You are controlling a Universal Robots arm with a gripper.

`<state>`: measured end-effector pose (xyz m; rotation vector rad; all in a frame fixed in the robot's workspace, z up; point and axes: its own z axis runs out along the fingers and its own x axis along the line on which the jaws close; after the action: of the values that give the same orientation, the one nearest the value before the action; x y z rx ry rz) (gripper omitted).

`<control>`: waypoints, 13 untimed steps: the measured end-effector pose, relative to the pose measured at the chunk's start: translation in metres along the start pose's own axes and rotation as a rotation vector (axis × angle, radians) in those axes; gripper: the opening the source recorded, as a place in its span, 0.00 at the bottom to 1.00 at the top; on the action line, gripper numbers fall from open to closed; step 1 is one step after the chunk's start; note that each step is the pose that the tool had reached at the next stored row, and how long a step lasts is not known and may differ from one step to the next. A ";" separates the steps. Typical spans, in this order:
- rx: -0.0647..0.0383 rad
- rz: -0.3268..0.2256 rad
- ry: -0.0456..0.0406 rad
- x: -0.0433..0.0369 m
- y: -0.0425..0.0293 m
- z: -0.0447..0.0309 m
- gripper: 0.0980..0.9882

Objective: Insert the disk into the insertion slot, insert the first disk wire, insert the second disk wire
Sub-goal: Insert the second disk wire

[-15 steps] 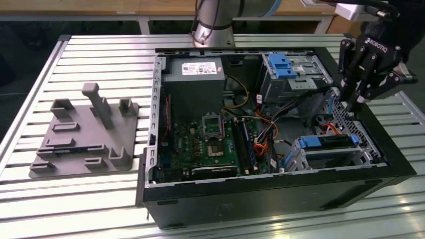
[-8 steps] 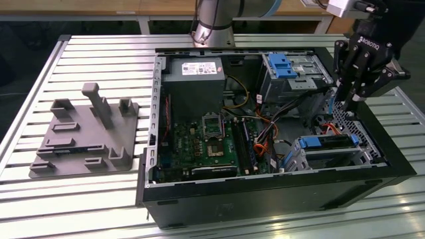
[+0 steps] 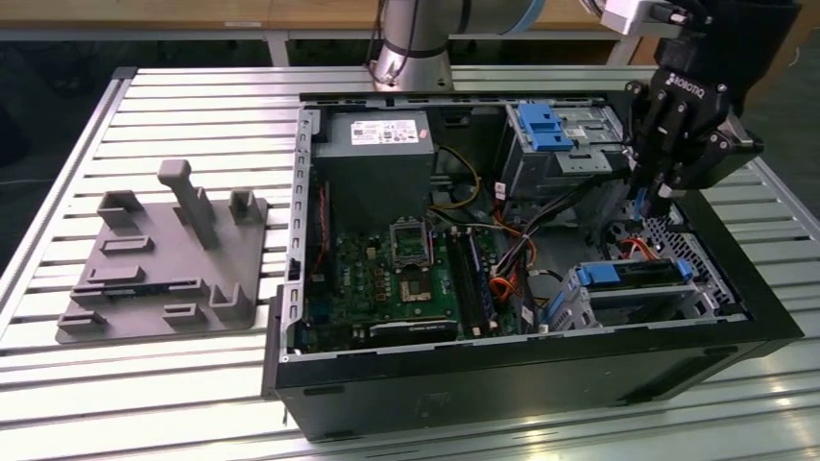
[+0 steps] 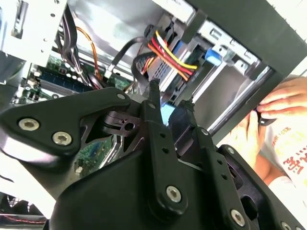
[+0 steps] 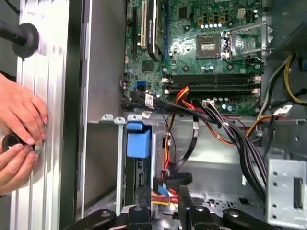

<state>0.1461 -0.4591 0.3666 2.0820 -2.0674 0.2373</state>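
Observation:
The disk (image 3: 637, 275), silver in its blue carrier (image 5: 138, 142), lies inside the insertion slot (image 3: 613, 305), the perforated cage at the case's front corner on the exterior view's right. My gripper (image 3: 651, 206) hangs just above and behind that cage, among the cables. In both wrist views its black fingers (image 4: 154, 103) stand part open, with a blue connector of a disk wire (image 4: 178, 122) between them, not yet pinched. In the first wrist view the gripper (image 5: 172, 190) sits over a blue plug and red-yellow wires (image 5: 163, 191) at the disk's rear end.
The open computer case (image 3: 513, 370) holds the motherboard (image 3: 397, 279), a power supply (image 3: 378, 144) and a taller cage with a blue latch (image 3: 544, 130). A wire bundle (image 5: 230, 139) crosses beside the slot. A person's hands (image 5: 19, 129) rest beside the case. A grey fixture plate (image 3: 154, 259) lies on the table.

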 end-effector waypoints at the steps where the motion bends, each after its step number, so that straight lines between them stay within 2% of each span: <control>1: 0.000 0.001 0.0051 -0.0003 0.0013 0.0011 0.29; 6: -0.001 0.002 0.0336 -0.0018 0.0024 0.0062 0.29; 10: -0.001 0.003 0.0679 -0.0031 0.0024 0.0092 0.29; 11: -0.001 0.003 0.0718 -0.0044 0.0024 0.0103 0.29; 13: -0.001 0.003 0.0739 -0.0089 0.0027 0.0115 0.29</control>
<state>0.1430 -0.4534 0.3533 2.0378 -2.0277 0.3088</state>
